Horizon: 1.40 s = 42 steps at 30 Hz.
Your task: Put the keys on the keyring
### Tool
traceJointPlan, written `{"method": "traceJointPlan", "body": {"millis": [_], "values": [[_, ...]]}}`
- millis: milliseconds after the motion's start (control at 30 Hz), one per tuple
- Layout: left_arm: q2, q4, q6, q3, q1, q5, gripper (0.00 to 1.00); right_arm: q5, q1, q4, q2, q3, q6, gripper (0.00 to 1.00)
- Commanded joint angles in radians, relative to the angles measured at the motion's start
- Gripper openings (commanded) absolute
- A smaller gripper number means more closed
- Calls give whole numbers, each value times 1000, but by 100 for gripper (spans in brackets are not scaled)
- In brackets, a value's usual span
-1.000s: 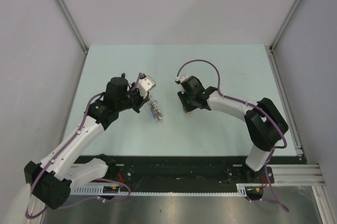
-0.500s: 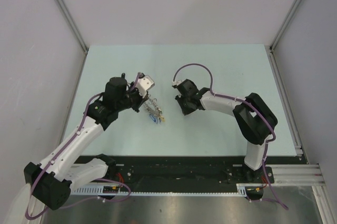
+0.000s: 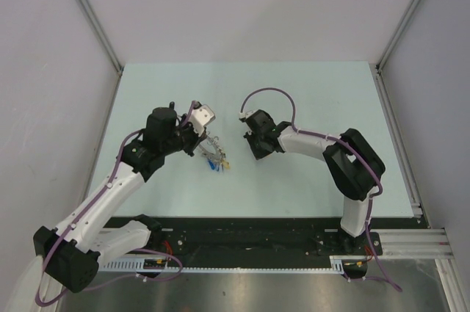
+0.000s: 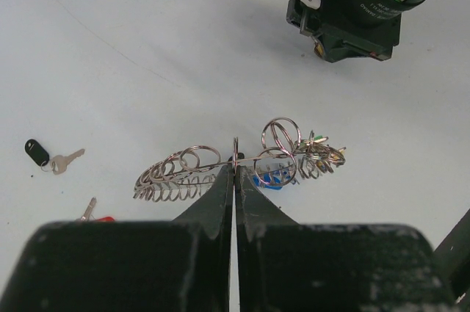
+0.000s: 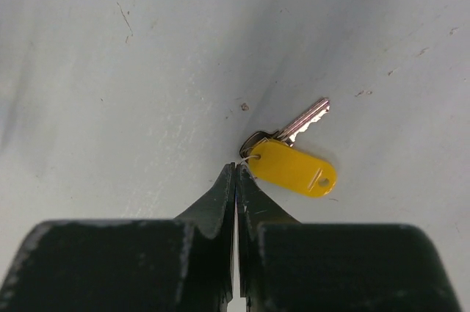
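- Pale table point(image 3: 308, 92): black key point(image 4: 42, 155) and red key point(image 4: 101, 218) loose near keyring point(image 4: 281, 152).
- Left gripper point(image 4: 235, 169) clamped on keyring wire (stiff, slippery).
- Right gripper point(image 5: 236, 172) closed at loop of yellow key point(image 5: 292, 167); light, best pinched by tag.

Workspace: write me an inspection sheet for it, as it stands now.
Surface: pale table, lightly scuffed.
Job's things: keyring pinched by left gripper; yellow key, black key and red key lie loose.
Clutter: nothing seen.
Grippers: left gripper shut on keyring; right gripper shut, tips at yellow key's small ring, hold unclear.
Cables: purple cable along each arm.
Surroundings: grey walls, metal frame rails.
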Motion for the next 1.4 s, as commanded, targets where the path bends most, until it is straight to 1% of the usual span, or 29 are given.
{"method": "traceJointPlan", "body": {"millis": [0,167,233,300,367,400,500,633,733,767,800,867,1000,1033,1067,1233,1267,1333,1367], "values": [[-37,62,-5,10,8,14,0,17,-10,-18,-24,33,3,0],[-34,63,-5,7,8,14,0,-21,-37,-78,-77,35,18,0],[-34,63,-3,10,8,15,0,-44,-66,-133,-112,35,26,0],[-36,63,-3,9,8,17,1,-105,-91,-203,-135,35,34,0],[-34,60,-5,9,8,18,0,-118,-122,-254,-143,35,34,0],[-34,62,-5,9,8,20,0,-120,-126,-298,-148,35,29,0],[-34,62,-6,9,8,21,0,-92,-128,-360,-153,27,3,0],[-32,59,-6,10,10,20,0,-57,-128,-387,-149,21,-19,0],[-31,60,-6,10,10,21,0,-60,-116,-377,-133,21,-29,1],[-29,60,-6,10,8,21,0,-58,-108,-371,-119,21,-31,3],[-31,60,-6,10,8,20,0,-57,-91,-354,-116,21,-34,12],[-29,60,-6,9,8,18,0,-57,-73,-329,-117,21,-35,21],[-28,62,-8,7,8,18,0,-57,-62,-302,-165,16,-28,30],[-29,62,-8,7,10,18,0,-57,-65,-299,-178,13,-25,31],[-29,62,-9,9,8,18,0,-19,-68,-294,-207,9,-25,32],[-29,62,-11,9,10,23,0,25,-88,-274,-254,-44,3,32],[-29,62,-12,9,8,24,0,40,-89,-257,-260,-74,14,32],[-29,63,-11,9,8,26,0,28,-111,-225,-286,-114,30,32],[-28,63,-12,10,8,26,0,-12,-126,-175,-301,-160,58,32]]}}
